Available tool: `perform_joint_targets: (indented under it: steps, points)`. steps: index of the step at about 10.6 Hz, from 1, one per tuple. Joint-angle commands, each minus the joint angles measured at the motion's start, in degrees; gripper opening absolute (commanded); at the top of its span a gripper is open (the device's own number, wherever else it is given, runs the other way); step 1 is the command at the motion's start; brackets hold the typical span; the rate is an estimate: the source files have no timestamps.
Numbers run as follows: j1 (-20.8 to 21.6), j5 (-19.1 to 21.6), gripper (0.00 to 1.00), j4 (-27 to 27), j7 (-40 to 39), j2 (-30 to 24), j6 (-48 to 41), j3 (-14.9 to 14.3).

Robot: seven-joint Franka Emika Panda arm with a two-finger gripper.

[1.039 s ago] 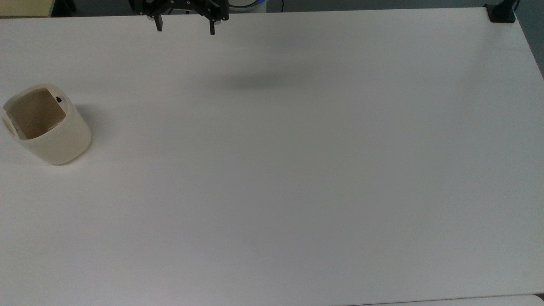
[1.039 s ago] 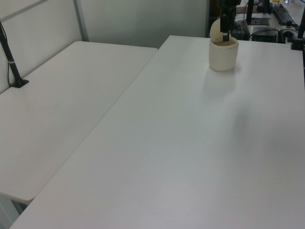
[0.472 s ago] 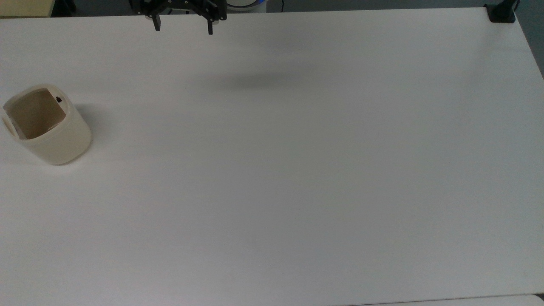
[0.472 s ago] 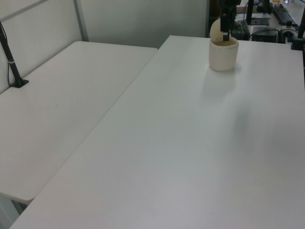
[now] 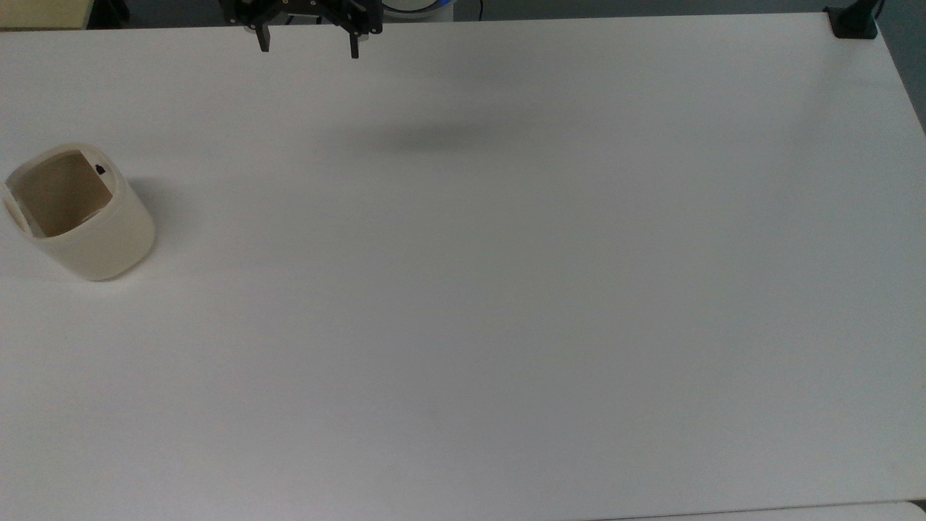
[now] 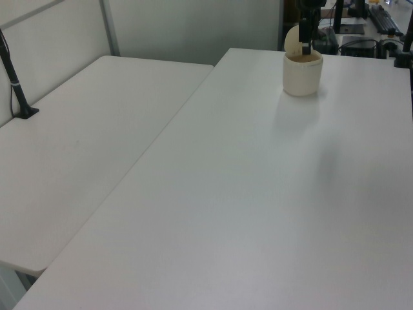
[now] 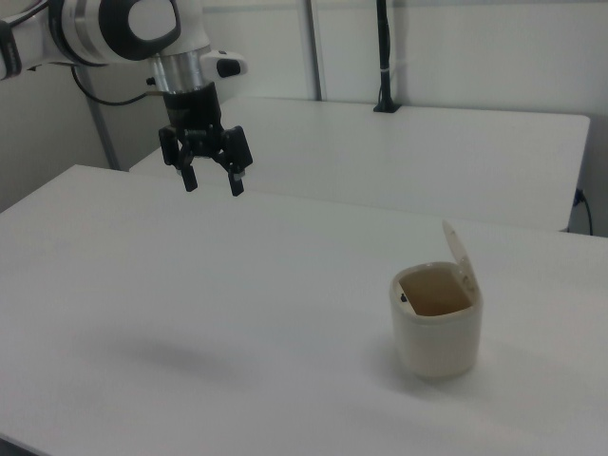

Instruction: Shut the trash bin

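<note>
The trash bin (image 5: 94, 246) is a small cream tub standing near the top view's left edge. Its mouth is uncovered and shows a tan inside, with a small black mark on the rim. In the right view the trash bin (image 7: 437, 342) has its flat lid (image 7: 458, 255) hinged up and standing nearly upright behind the mouth. In the left view the trash bin (image 6: 302, 74) sits at the far end of the table. My gripper (image 5: 309, 45) hangs open and empty at the top view's upper edge, far from the bin. The right view shows the gripper (image 7: 212, 183) high above the table.
The bin stands on a large white table (image 5: 506, 289). A second white table (image 6: 84, 135) adjoins it on the left view's left. A black clamp (image 5: 854, 22) sits at the top view's upper right corner. A dark pole (image 7: 383, 57) rises behind in the right view.
The gripper has drifted slightly toward the top view's left and upper edge. The bin and its raised lid have not moved.
</note>
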Motion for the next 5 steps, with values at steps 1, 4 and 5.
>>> perform_joint_targets:
  steps: [1,4,5]
  points:
    - [-1.0,0.4,1.0,-0.6,-4.8,-1.5,-0.7,-0.5]
    - [-0.8,0.5,1.0,0.0,-4.3,-1.3,0.6,-0.4]
    - [-0.8,0.7,1.0,0.1,-4.1,-1.1,0.9,-0.3]
